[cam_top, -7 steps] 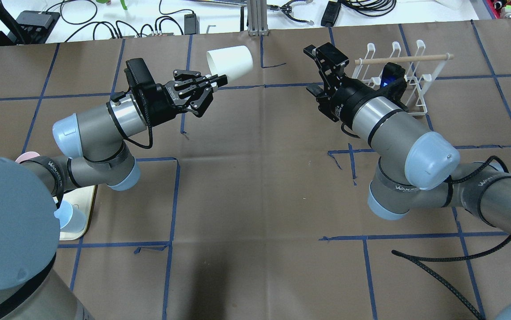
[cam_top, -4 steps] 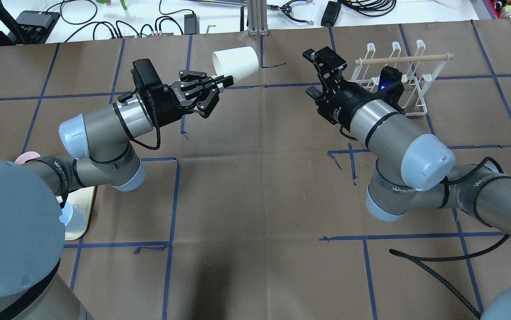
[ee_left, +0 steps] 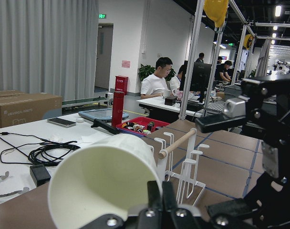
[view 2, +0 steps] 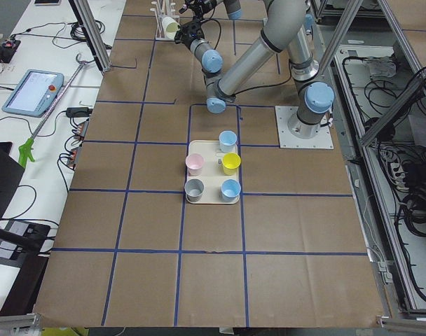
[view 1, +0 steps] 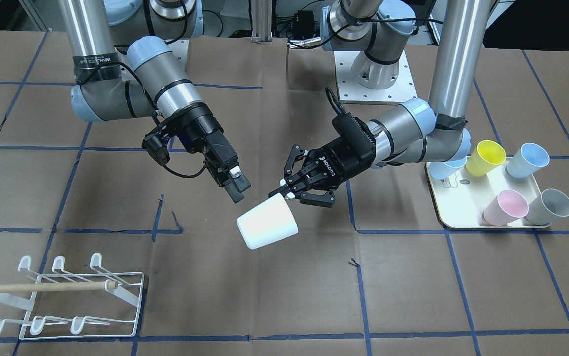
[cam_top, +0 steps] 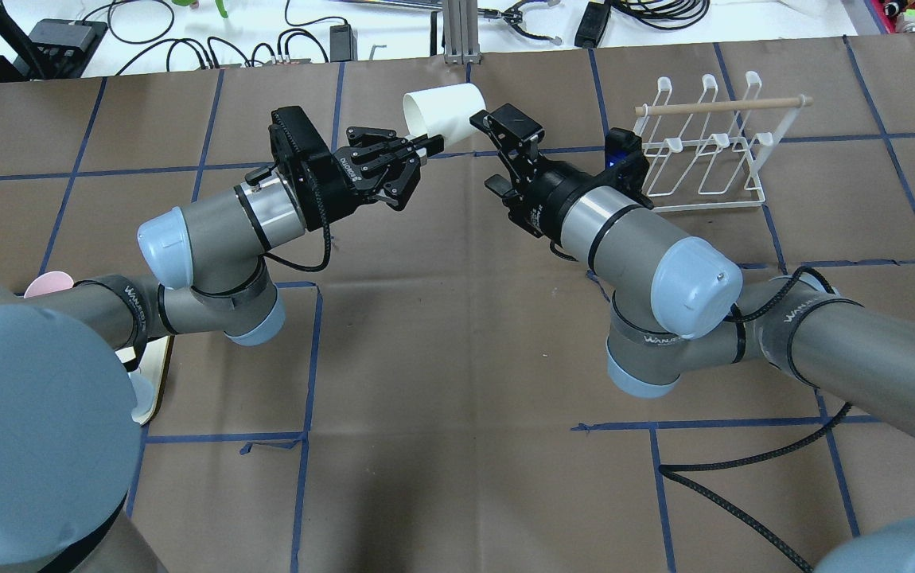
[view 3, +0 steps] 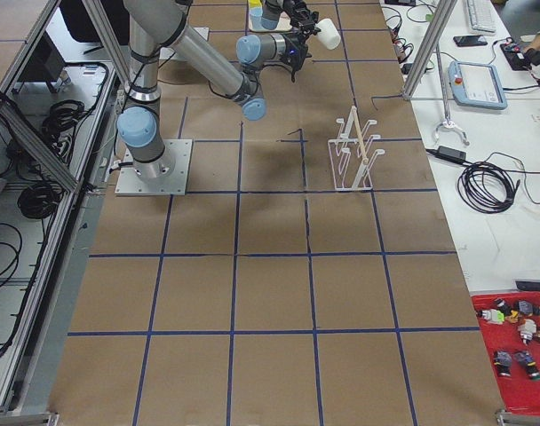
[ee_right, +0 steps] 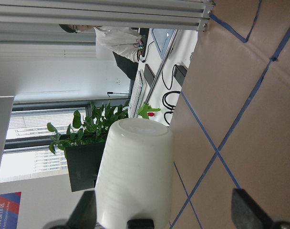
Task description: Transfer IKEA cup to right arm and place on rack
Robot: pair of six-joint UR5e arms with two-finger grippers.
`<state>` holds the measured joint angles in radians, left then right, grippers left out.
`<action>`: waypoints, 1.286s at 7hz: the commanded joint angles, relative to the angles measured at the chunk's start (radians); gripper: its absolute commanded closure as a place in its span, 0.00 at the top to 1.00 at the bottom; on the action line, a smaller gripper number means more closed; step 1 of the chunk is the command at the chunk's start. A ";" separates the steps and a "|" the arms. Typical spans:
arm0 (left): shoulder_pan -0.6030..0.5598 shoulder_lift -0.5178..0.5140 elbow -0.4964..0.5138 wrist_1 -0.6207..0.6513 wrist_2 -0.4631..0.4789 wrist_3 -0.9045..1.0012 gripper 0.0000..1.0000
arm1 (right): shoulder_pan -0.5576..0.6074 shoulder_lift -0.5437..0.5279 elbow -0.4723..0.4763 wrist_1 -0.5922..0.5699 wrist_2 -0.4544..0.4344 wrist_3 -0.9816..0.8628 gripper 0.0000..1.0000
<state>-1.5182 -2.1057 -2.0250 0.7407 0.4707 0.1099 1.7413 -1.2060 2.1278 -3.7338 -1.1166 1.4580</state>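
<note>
A white cup (cam_top: 445, 114) is held off the table, tilted on its side, by my left gripper (cam_top: 426, 146), which is shut on its rim. It also shows in the front view (view 1: 267, 227) and the left wrist view (ee_left: 104, 183). My right gripper (cam_top: 487, 153) is open and empty, right beside the cup's closed base. In the right wrist view the cup (ee_right: 130, 176) lies ahead between the spread fingers (ee_right: 250, 212), nearer the left one. The white wire rack (cam_top: 704, 151) with its wooden dowel stands empty behind the right arm.
A cream tray (view 1: 450, 220) on my left side holds several coloured cups, among them yellow (view 1: 485, 157), pink (view 1: 504, 206) and grey (view 1: 549, 206). Blue tape lines cross the brown table cover. Cables and tools lie past the far edge (cam_top: 306, 40).
My left gripper has carried the cup rightward toward the table's middle. My right gripper has swung left, away from the rack, up to the cup's base. Its jaws stay open.
</note>
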 commanded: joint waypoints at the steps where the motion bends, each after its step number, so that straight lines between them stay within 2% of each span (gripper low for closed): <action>1: 0.001 0.000 0.000 0.000 0.000 -0.001 0.08 | 0.027 0.066 -0.092 0.002 -0.002 0.053 0.99; 5: 0.001 0.000 0.000 0.000 0.000 0.000 0.08 | 0.027 0.156 -0.213 0.002 -0.002 0.062 0.99; 8: 0.001 0.001 0.002 0.000 0.000 -0.001 0.09 | 0.020 0.161 -0.220 0.003 -0.034 0.079 0.99; 9: 0.001 0.000 0.002 0.000 0.000 -0.001 0.09 | 0.023 0.160 -0.218 0.008 -0.035 0.079 0.93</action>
<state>-1.5171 -2.1056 -2.0236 0.7408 0.4709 0.1090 1.7623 -1.0456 1.9090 -3.7297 -1.1456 1.5355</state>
